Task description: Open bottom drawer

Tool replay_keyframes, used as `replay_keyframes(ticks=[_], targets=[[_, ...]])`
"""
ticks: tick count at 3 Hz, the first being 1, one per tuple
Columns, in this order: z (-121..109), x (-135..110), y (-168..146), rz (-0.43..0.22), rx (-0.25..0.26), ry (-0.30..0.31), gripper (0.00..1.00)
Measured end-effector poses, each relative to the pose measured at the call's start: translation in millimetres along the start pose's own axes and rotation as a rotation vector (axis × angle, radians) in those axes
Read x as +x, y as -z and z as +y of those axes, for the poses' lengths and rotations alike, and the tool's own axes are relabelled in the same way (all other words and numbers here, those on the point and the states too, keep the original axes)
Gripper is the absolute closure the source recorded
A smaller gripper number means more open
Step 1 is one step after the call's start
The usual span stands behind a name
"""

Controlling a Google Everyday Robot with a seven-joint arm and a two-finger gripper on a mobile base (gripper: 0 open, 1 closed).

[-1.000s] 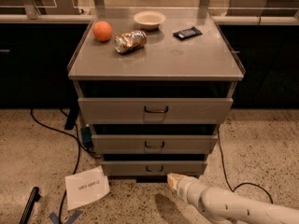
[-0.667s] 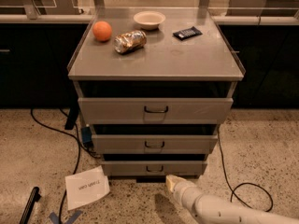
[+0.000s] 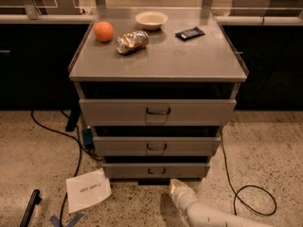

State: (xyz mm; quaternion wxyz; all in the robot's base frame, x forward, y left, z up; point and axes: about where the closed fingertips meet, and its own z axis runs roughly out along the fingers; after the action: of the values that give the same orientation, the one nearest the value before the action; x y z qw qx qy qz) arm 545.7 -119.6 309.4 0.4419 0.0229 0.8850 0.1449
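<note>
The bottom drawer (image 3: 156, 170) is the narrowest grey drawer of three in the cabinet, with a small dark wire handle (image 3: 156, 171) at its centre. It looks shut or nearly shut. My gripper (image 3: 176, 185) is at the end of the white arm coming in from the bottom right. It sits low over the floor, just below and to the right of the bottom drawer's handle, apart from it.
The mid-sized drawer (image 3: 156, 145) and the widest top drawer (image 3: 157, 111) are above. On the cabinet top lie an orange (image 3: 103, 31), a crushed can (image 3: 132, 42), a bowl (image 3: 151, 19) and a dark packet (image 3: 190, 33). Cables (image 3: 251, 193), a paper sheet (image 3: 88, 189) and a black rod (image 3: 29, 207) lie on the floor.
The gripper and arm have drawn back slightly downward and left, staying below the bottom drawer. The drawers have not moved.
</note>
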Motion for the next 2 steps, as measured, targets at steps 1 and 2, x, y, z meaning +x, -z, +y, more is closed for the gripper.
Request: replay_keyframes(ticks=[1,2], targets=[[-2.3,3.0,-3.3,0.0,0.006,-0.011,1.0],[-1.5,11.2,-1.9,-0.017,0.02,-0.017,1.0]])
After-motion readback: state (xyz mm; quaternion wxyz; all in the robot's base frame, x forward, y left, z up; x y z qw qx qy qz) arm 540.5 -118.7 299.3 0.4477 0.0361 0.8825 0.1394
